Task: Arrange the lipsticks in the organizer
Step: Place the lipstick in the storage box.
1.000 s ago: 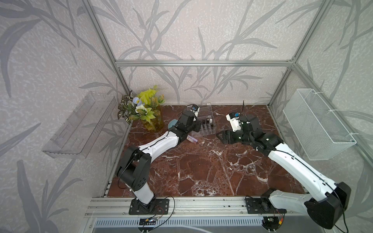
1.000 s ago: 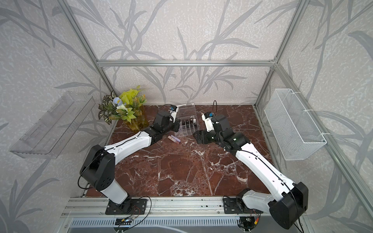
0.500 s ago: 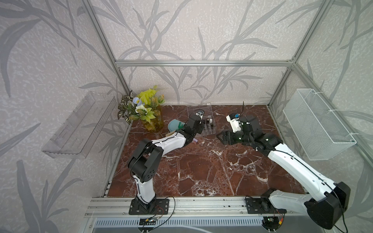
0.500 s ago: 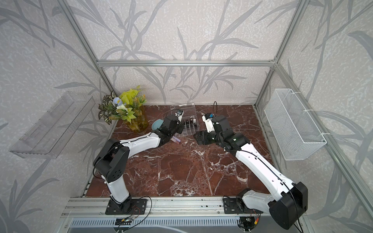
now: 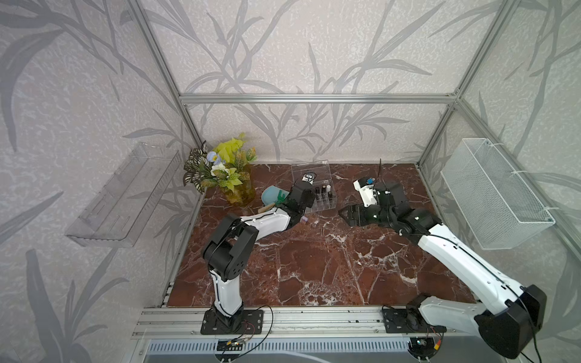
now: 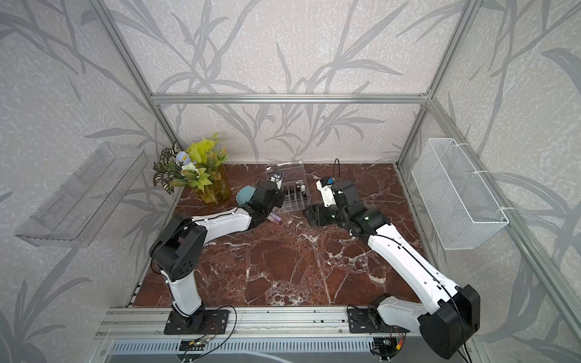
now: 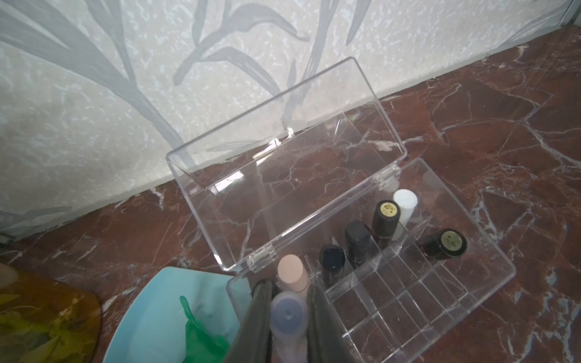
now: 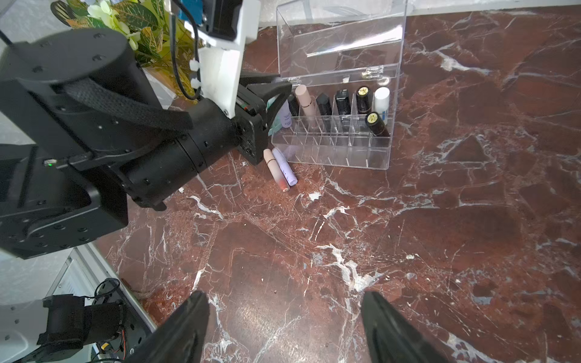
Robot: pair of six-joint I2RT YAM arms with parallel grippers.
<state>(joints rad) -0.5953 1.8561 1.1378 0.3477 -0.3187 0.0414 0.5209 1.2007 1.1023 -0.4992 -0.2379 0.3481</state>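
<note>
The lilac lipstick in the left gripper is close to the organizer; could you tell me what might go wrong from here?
1. The lilac lipstick in the left gripper hangs right beside the standing pink lipstick; lowering it may knock that one over or jam.
2. Nothing steadies the organizer; the right gripper is open and apart, so a push could slide it.
</note>
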